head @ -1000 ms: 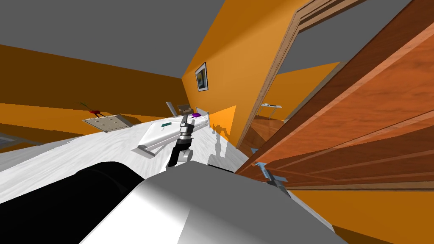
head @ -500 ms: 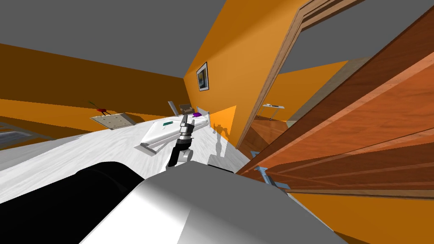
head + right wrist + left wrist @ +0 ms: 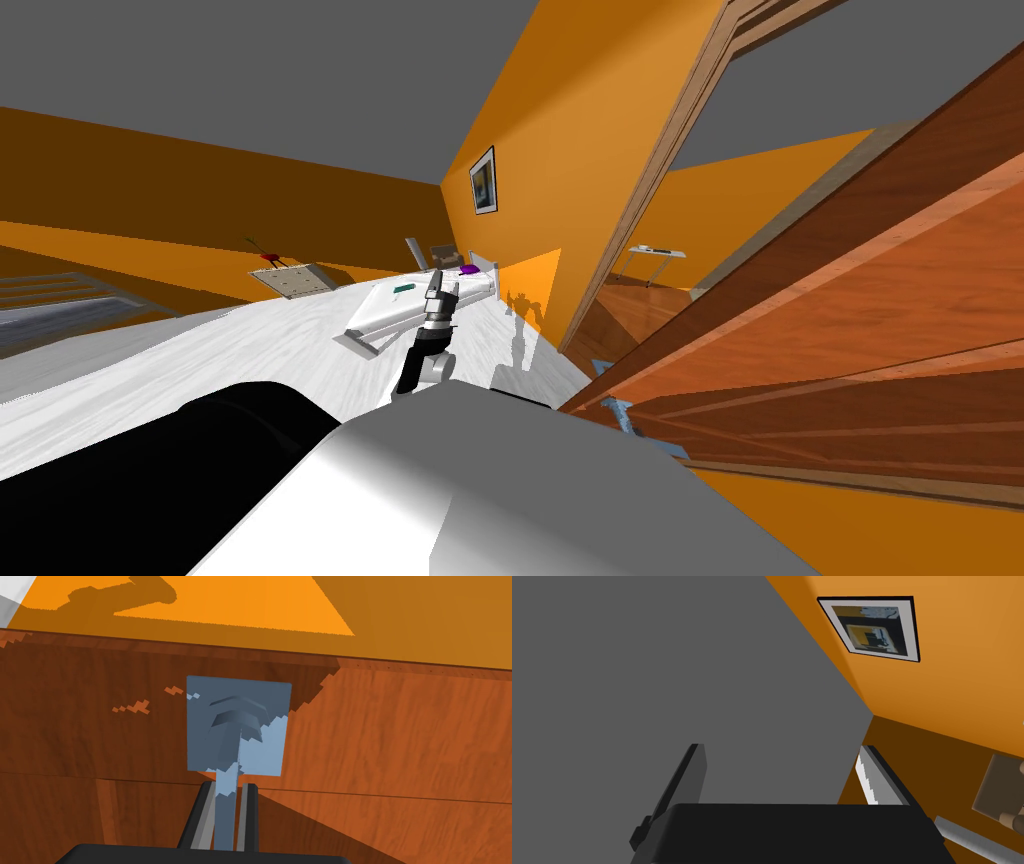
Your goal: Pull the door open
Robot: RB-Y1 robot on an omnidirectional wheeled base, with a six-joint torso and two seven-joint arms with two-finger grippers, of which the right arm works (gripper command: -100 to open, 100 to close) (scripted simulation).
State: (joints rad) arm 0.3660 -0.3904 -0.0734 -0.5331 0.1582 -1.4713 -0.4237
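The reddish-brown wooden door (image 3: 850, 330) stands ajar at my right, its far end cut off by the picture's edge. Past the wooden door frame (image 3: 640, 210), a small desk (image 3: 655, 251) shows in the next room. A white bed (image 3: 420, 305) lies ahead, and the left gripper (image 3: 440, 284) is raised before it, released, fingers wide apart. On the door sits a blue-grey handle plate (image 3: 237, 726) — the right gripper (image 3: 228, 786) is clenched on its lever (image 3: 225, 811), whose end is hidden behind the gripper's dark body.
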